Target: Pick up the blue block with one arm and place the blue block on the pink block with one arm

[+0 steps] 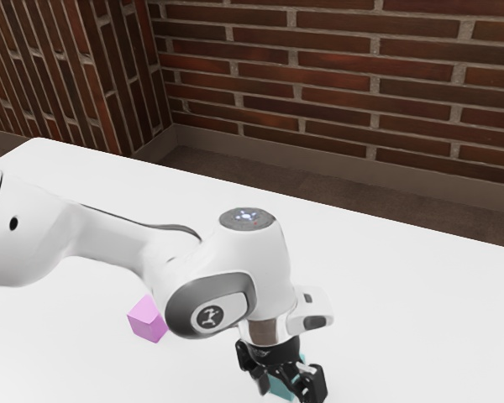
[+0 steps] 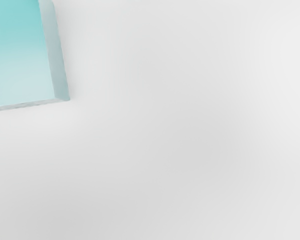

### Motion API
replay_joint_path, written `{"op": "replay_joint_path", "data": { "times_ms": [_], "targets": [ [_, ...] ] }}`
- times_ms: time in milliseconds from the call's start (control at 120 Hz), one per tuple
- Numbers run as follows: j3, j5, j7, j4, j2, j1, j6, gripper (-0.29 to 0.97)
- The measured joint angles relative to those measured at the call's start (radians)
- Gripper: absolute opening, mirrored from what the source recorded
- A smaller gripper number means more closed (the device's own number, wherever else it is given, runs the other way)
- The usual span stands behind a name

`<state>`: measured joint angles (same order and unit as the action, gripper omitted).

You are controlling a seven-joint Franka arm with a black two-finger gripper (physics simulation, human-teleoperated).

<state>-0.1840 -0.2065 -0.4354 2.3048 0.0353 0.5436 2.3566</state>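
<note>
So the gripper (image 1: 286,379) is way down low over the white table (image 1: 403,277), right at the bottom edge of the exterior view, and the blue block (image 1: 279,391) is peeking out in teal slivers right in among the black gripper parts. It looks like the block sits on the table directly under the hand, but the frame edge crops it. Honestly I can't tell whether the gripper is open or clamped on it.

The wrist view catches a corner of the same block (image 2: 20,50), flat on the table, more cyan than blue. It looks squarish, so no obvious long axis to fuss over.

The key bit: the pink block (image 1: 145,320) sits toward the exterior view's left of the gripper and a bit farther back, clearly apart, half tucked behind the arm (image 1: 109,243). My guess is it's the grasp stage, with the lift and carry leftward not yet done.
</note>
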Motion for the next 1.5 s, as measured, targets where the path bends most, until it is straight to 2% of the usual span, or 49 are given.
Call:
{"op": "replay_joint_path", "data": {
  "times_ms": [58, 167, 217, 408, 967, 1083, 1317, 1500],
  "targets": [
    [0.010, 0.033, -0.010, -0.009, 0.019, -0.029, 0.005, 0.61],
    [0.020, 0.070, -0.027, -0.017, 0.051, -0.157, 0.026, 0.61],
    [0.023, 0.080, -0.033, -0.019, 0.067, -0.180, 0.037, 0.61],
    [0.026, 0.133, -0.044, -0.025, 0.074, -0.152, 0.066, 0.61],
    [0.018, 0.149, -0.051, -0.074, 0.190, -0.136, 0.126, 0.60],
    [0.022, 0.178, -0.048, -0.086, 0.217, -0.135, 0.140, 0.59],
    [0.026, 0.216, -0.055, -0.096, 0.233, -0.123, 0.148, 0.53],
    [0.028, 0.223, -0.085, -0.093, 0.227, -0.125, 0.132, 0.42]
  ]
}}
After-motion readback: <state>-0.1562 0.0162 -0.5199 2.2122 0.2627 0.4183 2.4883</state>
